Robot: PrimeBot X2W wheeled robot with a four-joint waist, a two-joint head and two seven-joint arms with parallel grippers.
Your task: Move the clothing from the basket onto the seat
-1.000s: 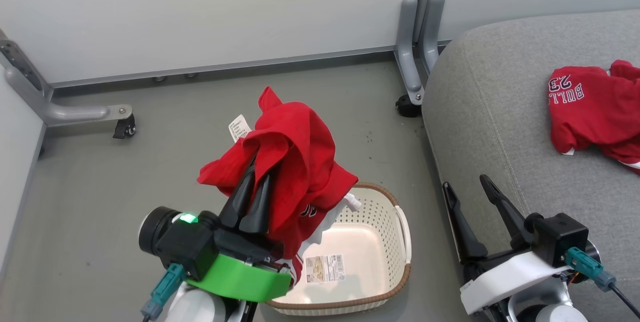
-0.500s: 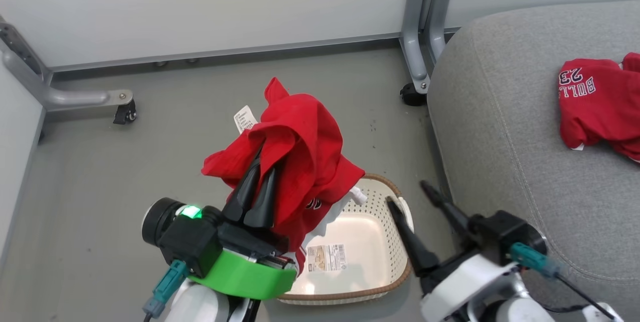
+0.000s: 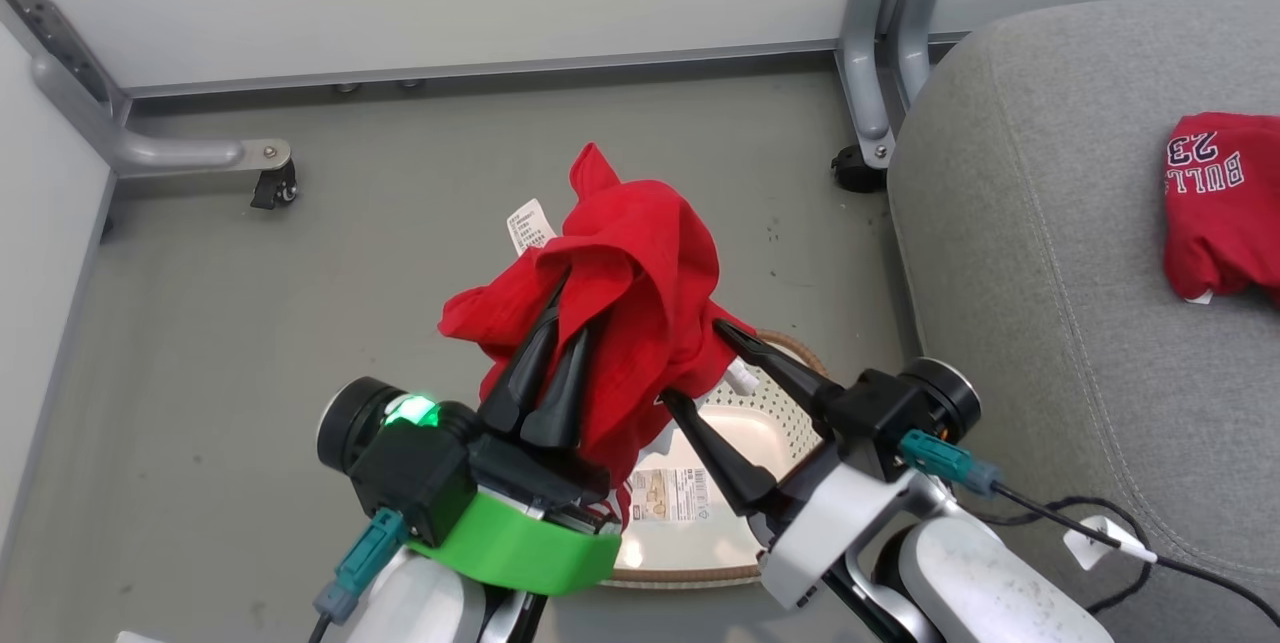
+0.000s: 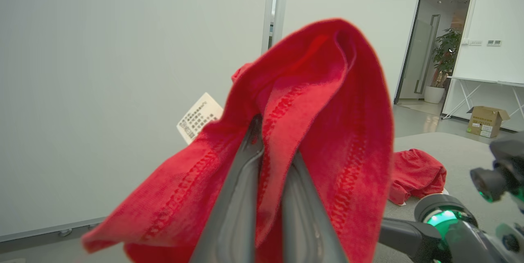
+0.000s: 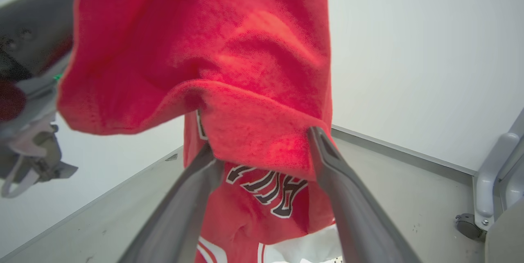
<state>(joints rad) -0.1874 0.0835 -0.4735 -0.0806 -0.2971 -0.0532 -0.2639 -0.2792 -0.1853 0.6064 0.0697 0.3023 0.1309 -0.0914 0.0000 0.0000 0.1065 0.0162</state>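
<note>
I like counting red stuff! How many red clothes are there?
2. A red jersey hangs pinched in the left claw above the basket. Another red jersey lies on the grey seat. The held jersey hides part of the basket, so more could be hidden.

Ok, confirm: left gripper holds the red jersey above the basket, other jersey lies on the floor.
Wrong on the floor: the head view shows the other jersey lying on the seat. The left gripper does hold the red jersey above the basket.
</note>
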